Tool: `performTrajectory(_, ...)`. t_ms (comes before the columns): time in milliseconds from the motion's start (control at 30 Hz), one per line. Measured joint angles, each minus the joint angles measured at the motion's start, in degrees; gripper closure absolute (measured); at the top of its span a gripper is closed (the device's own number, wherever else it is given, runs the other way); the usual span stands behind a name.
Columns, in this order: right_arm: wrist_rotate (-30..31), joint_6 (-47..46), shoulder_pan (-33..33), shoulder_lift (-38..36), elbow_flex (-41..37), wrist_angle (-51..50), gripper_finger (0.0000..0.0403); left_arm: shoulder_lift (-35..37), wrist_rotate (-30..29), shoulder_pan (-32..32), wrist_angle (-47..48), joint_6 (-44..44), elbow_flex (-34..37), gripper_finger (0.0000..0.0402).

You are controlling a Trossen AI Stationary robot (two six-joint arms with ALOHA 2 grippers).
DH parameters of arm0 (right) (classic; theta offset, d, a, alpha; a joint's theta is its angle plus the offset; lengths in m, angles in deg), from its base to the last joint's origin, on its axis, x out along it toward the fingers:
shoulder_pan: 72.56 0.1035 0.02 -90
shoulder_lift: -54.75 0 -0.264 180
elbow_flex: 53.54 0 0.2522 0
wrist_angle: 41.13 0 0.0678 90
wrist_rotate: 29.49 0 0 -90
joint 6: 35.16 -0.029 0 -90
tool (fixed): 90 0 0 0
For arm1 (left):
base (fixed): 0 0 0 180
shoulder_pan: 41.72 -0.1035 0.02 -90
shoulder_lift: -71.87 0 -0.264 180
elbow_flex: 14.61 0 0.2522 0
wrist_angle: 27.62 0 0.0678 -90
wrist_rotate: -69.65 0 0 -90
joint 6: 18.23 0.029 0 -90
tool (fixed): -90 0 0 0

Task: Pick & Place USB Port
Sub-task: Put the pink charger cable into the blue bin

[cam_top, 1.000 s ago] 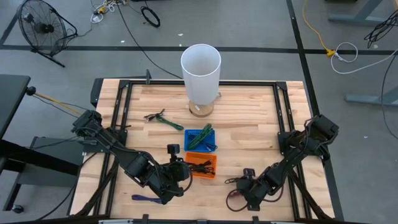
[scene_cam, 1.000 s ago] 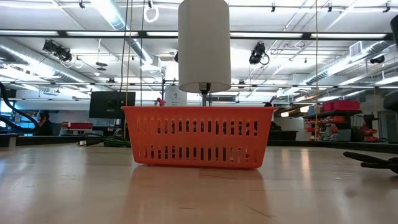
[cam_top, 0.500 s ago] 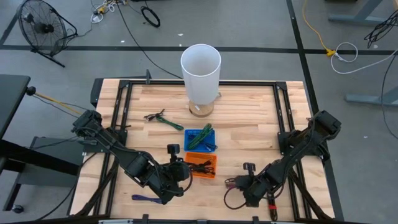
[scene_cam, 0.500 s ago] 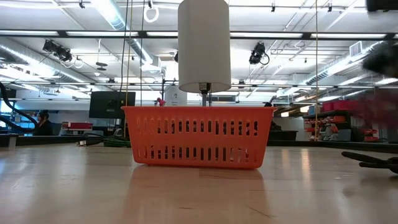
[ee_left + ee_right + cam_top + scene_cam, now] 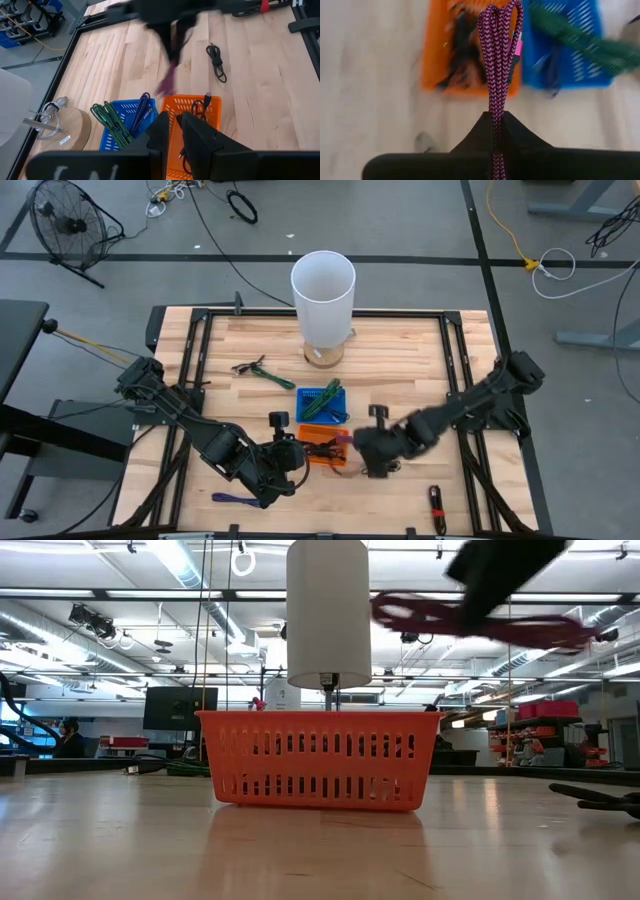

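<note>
The USB cable (image 5: 498, 60) is a magenta-and-black braided cord folded into a long loop. My right gripper (image 5: 362, 448) is shut on it, just right of the orange basket (image 5: 325, 446), high above the table in the low view (image 5: 495, 570). The basket holds black cables and stands on the table next to a blue basket (image 5: 322, 403) with green and blue cords. My left gripper (image 5: 176, 131) waits slightly open, above the orange basket's near-left side. My right gripper pinches the folded cable between its two fingers, with the strands (image 5: 495, 122) running along the fingers. The looped end (image 5: 501, 12) sticks out forward past the fingertips, over the orange basket. The cable is lifted clear of the table and trails out sideways (image 5: 540, 632) in the low view.
A tall white cylinder (image 5: 323, 290) on a round wooden base stands at the far middle. A green cable (image 5: 262, 372) lies far left, a purple one (image 5: 235, 498) near left, and a black cable with a red end (image 5: 437, 507) near right. Bare wood lies right of the baskets.
My right gripper has swept from the table's near edge up and toward the far left, to beside the orange basket. The magenta cable has come off the table with it and now hangs in the air. A black cable stays where the gripper was.
</note>
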Motion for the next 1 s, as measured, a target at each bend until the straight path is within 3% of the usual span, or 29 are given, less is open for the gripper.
performTrajectory(167,-0.58,8.32,-8.12,0.0,0.09,4.04,0.0397,0.0,0.0,-0.07,0.04,0.22,0.0,0.0344)
performTrajectory(500,-8.38,18.54,-20.17,0.44,0.13,14.42,0.0397,0.0,0.0,-0.07,0.68,1.34,0.0,0.0344)
performTrajectory(667,-12.73,19.64,-22.65,1.8,0.2,15.96,0.0397,0.0,0.01,-0.07,2.41,1.18,0.0,0.0344)
performTrajectory(1000,-15.59,19.39,-23.75,5.93,0.98,15.54,0.0397,0.0,0.02,-0.07,3.23,1.14,0.0,0.0344)
